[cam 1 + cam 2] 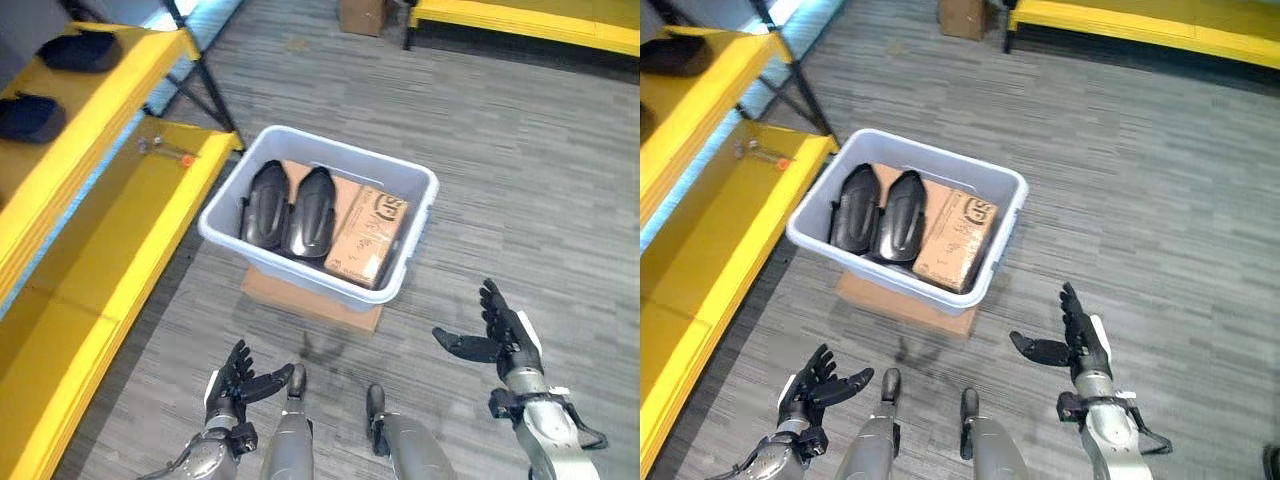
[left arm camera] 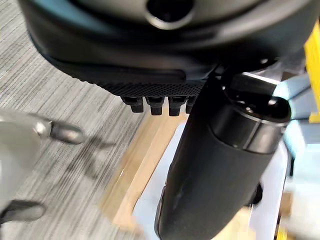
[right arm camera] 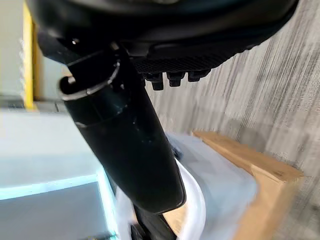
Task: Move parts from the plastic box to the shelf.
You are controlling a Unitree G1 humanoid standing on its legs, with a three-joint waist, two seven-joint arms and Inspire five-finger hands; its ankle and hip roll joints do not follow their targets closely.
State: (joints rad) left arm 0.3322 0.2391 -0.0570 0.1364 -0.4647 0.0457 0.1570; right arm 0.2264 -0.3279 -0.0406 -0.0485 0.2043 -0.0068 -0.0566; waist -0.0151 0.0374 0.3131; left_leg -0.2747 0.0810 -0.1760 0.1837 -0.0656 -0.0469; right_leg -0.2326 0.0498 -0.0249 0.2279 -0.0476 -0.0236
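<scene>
Both hands hang low and empty: left hand (image 1: 236, 385) at seven o'clock, right hand (image 1: 506, 338) at four, fingers spread wide. Two black parts (image 1: 290, 208) lie in the box (image 1: 414, 232), beside the shelf (image 1: 110, 250).

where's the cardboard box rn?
Head views: the cardboard box lies inside the grey plastic box, on its right side, next to the two black parts.

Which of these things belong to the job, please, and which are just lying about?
Job: plastic box; two black parts in it; yellow shelf; left hand and right hand, both open.
Lying about: cardboard box beyond; dark items on the upper shelf.
</scene>
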